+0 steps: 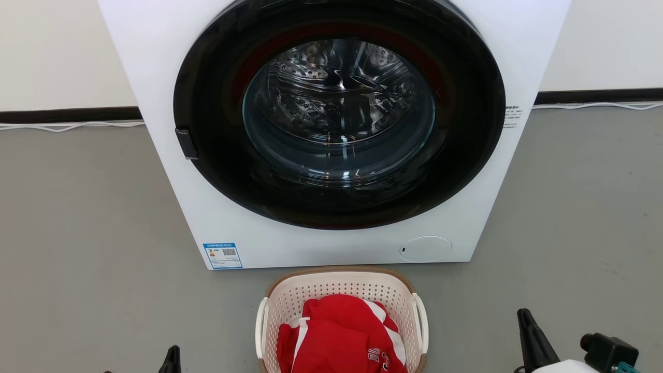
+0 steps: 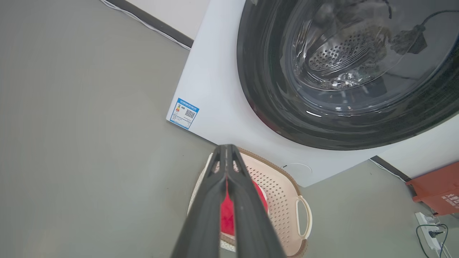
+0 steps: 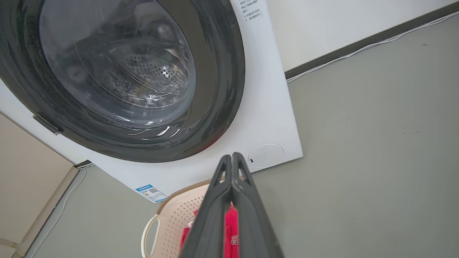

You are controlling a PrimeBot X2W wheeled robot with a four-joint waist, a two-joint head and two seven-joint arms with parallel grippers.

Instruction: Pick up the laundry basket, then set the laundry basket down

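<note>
A white washer [image 1: 155, 62] stands on a grey floor [image 1: 77, 233] against a pale wall [image 1: 52, 52]. Its round dark door [image 1: 339, 207] is shut, with a latch [image 1: 185, 143] on its left rim. The steel drum [image 1: 336, 88] shows through the glass. A blue label [image 1: 222, 255] sits low on the front at left, a round cover [image 1: 426, 248] at right. A black baseboard [image 1: 67, 114] and a white cable [image 1: 67, 126] run along the wall. A red garment [image 1: 336, 331] with white stripes lies before the washer. An orange-red box [image 2: 435, 188] and a power strip [image 2: 426, 229] sit by the wall.

grey floor [image 1: 77, 233] carries the white washer [image 1: 331, 134]; the laundry basket [image 1: 342, 285] stands just before it
</note>
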